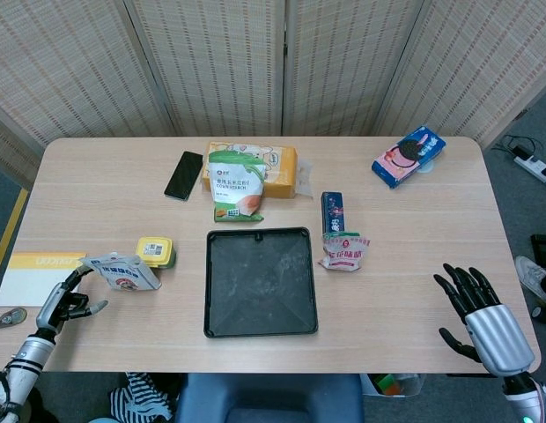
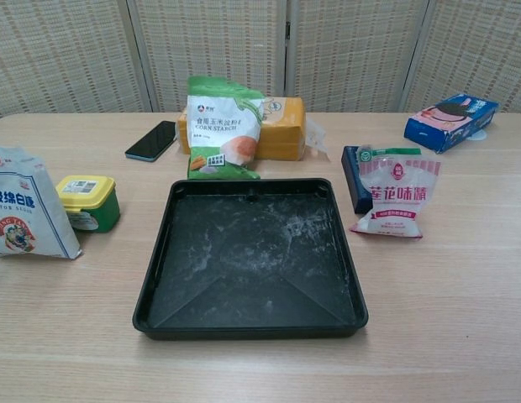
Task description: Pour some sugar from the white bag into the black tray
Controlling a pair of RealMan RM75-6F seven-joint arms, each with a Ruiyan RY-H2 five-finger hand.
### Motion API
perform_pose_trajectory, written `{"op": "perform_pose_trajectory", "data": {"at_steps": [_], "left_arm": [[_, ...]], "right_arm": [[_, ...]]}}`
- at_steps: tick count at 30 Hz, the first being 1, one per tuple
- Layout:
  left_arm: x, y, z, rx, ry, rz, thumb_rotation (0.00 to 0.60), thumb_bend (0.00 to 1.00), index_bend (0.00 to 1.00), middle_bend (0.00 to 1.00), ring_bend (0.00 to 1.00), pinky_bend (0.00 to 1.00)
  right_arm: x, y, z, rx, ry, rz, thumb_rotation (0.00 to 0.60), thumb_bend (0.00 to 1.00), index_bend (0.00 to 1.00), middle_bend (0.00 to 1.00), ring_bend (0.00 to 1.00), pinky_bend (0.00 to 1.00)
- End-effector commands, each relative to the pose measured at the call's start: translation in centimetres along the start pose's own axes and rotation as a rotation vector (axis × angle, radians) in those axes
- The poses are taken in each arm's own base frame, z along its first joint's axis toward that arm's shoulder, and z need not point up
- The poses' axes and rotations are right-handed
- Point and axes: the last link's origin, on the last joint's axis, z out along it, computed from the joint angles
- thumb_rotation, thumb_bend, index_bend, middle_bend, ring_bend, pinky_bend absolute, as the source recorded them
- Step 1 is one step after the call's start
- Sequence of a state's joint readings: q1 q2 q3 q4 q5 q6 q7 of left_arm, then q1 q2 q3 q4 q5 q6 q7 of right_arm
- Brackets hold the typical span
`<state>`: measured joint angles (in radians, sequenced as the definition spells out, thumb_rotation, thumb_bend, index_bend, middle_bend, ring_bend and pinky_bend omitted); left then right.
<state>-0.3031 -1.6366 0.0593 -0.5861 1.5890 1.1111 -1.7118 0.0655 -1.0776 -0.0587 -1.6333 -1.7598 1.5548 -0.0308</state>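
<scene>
The white sugar bag [image 1: 121, 270] [image 2: 23, 206] stands upright near the table's left front, beside a small yellow-lidded green tub [image 1: 154, 252] [image 2: 89, 201]. The black tray [image 1: 260, 281] [image 2: 253, 256] lies in the middle, dusted with white powder. My left hand [image 1: 66, 300] hovers just left of the sugar bag, fingers apart, holding nothing. My right hand [image 1: 480, 315] is at the table's front right edge, fingers spread, empty. Neither hand shows in the chest view.
A corn starch bag [image 1: 235, 185] leans on an orange box [image 1: 277, 170] behind the tray. A black phone [image 1: 183, 175], a pink-and-white packet [image 1: 344, 250], a dark blue box [image 1: 332, 212], a cookie pack [image 1: 408, 155] and a yellow-edged booklet [image 1: 33, 276] also lie about.
</scene>
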Motion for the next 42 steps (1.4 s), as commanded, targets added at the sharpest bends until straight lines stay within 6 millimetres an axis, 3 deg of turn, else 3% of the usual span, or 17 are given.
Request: {"op": "perform_pose_trajectory", "data": {"at_steps": [1, 5, 12, 23, 30, 42], "left_arm": [[-0.8, -0.3, 1.3, 0.022, -0.044, 0.016, 0.6, 0.18, 0.21, 0.2, 1.0, 1.0], [-1.5, -0.3, 2.4, 0.033, -0.085, 0.049, 0.6, 0.12, 0.21, 0.23, 1.0, 1.0], [-2.3, -0.2, 4.1, 0.056, -0.128, 0.083, 0.6, 0.12, 0.25, 0.23, 1.0, 1.0], [-2.6, 0.4, 5.3, 0.042, -0.132, 0.076, 0.6, 0.09, 0.28, 0.28, 1.0, 1.0], [-3.9, 0.3, 6.0, 0.049, -0.147, 0.089, 0.6, 0.09, 0.31, 0.3, 1.0, 1.0], [-4.7, 0.1, 6.1, 0.013, -0.083, 0.057, 0.6, 0.09, 0.7, 0.69, 1.0, 1.0]], "right_arm": [[-0.5, 0.0, 0.6, -0.036, -0.018, -0.011, 0.6, 0.29, 0.0, 0.0, 0.0, 0.0], [-0.8, 0.0, 1.0, -0.043, -0.034, -0.019, 0.6, 0.29, 0.0, 0.0, 0.0, 0.0], [-0.9, -0.2, 1.0, -0.036, -0.049, -0.018, 0.6, 0.29, 0.0, 0.0, 0.0, 0.0], [-1.0, -0.2, 1.1, -0.021, -0.06, -0.006, 0.6, 0.29, 0.0, 0.0, 0.0, 0.0], [-0.8, -0.1, 0.9, -0.025, -0.045, -0.007, 0.6, 0.29, 0.0, 0.0, 0.0, 0.0], [-0.7, -0.1, 0.8, -0.024, -0.039, -0.008, 0.6, 0.29, 0.0, 0.0, 0.0, 0.0]]}}
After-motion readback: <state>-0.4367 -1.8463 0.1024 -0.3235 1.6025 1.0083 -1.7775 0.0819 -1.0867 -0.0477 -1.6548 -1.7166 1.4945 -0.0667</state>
